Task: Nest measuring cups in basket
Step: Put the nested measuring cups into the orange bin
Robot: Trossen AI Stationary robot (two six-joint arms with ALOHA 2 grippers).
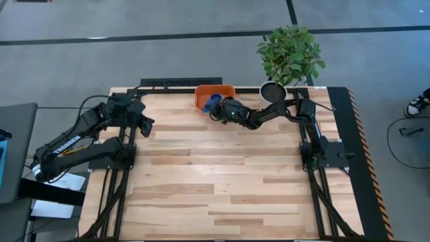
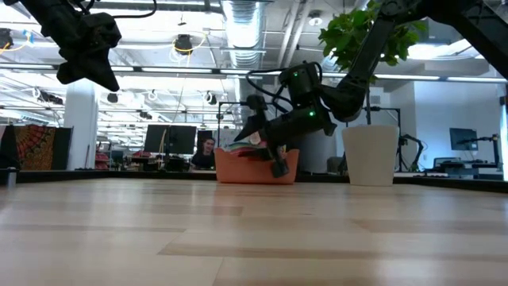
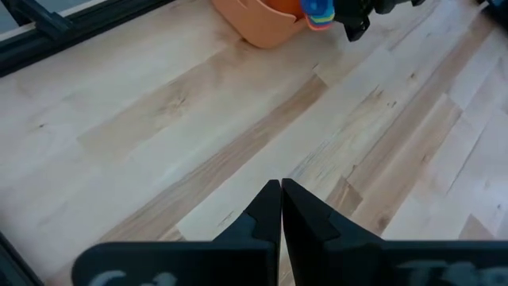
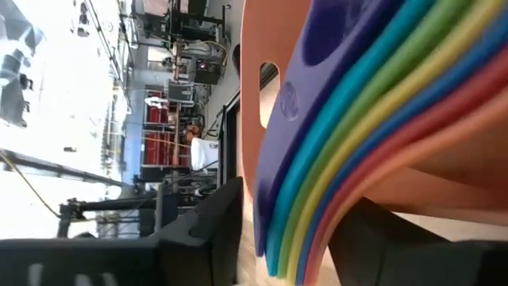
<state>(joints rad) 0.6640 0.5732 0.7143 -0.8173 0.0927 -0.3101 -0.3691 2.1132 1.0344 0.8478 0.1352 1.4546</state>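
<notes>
The orange basket [image 1: 218,91] stands at the table's far edge, also in the low view [image 2: 238,168]. The nested measuring cups [image 1: 213,102] lie in it. Their stacked flat handles [image 4: 317,191], navy, light blue, green, yellow, blue and red, stick out over the basket's near rim. My right gripper [image 4: 286,238] is open and reaches in level from the right, one finger on each side of the handle stack. My left gripper [image 3: 281,208] is shut on nothing, raised over the table's far left part [image 1: 144,124]. My right gripper has the handle stack between its fingers. Bare wood shows between one finger [image 4: 218,230] and the navy handle [image 4: 274,199]. Whether the other finger [image 4: 373,242] touches the lowest handle, I cannot tell. The cups rest in the basket, tilted.
A white plant pot [image 2: 370,155] with a leafy plant [image 1: 290,54] stands just right of the basket at the far edge, beside my right arm. Bare wooden tabletop [image 1: 222,181] stretches from the middle to the near edge.
</notes>
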